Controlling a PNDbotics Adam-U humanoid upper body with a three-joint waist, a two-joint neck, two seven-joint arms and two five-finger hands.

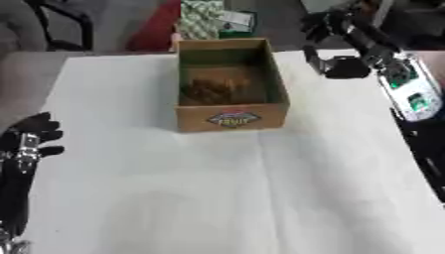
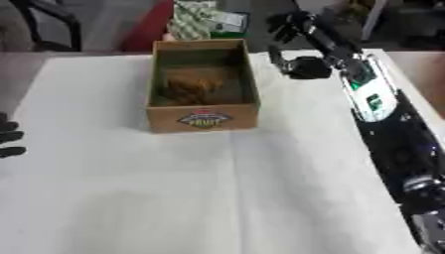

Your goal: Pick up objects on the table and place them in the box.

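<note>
the right arm comes in from the lower right edge and stretches up to the far right, its forearm showing a white panel with green patches. the right hand [image 2: 300, 47] is at the arm's far end, its fingers [image 2: 287, 25] bent and pointing left, the thumb curving down below them. the left hand [image 1: 35, 133] shows at the left edge, fingers slightly bent and pointing right, the black forearm running down below them.
</note>
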